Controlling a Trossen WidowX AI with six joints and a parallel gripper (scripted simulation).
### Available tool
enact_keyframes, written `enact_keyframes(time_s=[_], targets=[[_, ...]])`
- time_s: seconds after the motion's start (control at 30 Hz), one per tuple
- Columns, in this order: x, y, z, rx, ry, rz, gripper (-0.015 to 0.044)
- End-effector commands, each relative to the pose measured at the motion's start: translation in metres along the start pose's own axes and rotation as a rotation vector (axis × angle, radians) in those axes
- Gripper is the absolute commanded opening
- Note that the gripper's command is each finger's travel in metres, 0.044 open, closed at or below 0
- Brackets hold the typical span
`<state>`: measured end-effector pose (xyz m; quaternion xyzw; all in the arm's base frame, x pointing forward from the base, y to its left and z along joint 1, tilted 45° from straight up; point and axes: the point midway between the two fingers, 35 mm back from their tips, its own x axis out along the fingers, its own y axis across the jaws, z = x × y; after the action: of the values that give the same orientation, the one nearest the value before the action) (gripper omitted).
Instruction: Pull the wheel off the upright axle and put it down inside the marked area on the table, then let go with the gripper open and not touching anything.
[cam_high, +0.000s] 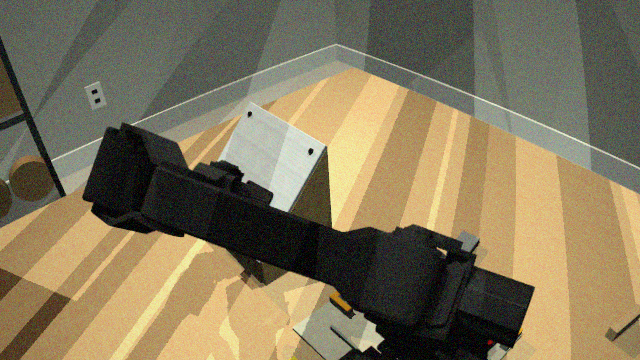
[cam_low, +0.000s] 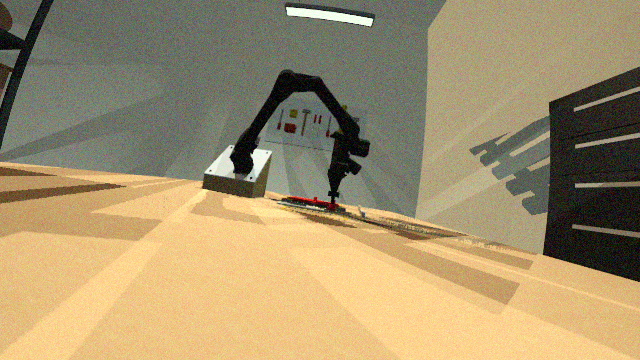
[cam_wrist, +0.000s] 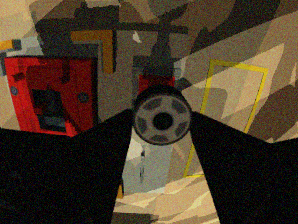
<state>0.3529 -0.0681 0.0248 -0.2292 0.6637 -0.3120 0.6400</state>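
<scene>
Sideways, to the right in the wrist view, is the relation that matters: the yellow-outlined rectangular area (cam_wrist: 210, 92) on the table lies beside the small round grey wheel with a black tyre (cam_wrist: 143, 131), which sits grasped between the black parallel-jaw gripper's (cam_low: 333, 196) (cam_wrist: 162, 120) fingertips. Whether the wheel has cleared its axle I cannot tell; once free, it likely needs a short carry that way.

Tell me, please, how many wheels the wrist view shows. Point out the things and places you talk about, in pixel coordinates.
1: the wheel (cam_wrist: 142, 132), held between the gripper's (cam_wrist: 162, 120) fingers. Others may be hidden behind the dark fingers.
</scene>
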Motion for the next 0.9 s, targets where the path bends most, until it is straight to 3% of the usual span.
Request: enact_keyframes(time_s=[0.0, 0.87], targets=[[-0.003, 0.001, 0.001, 0.004, -0.005, 0.003, 0.0], [-0.026, 0.0, 0.0, 0.003, -0.006, 0.003, 0.0]])
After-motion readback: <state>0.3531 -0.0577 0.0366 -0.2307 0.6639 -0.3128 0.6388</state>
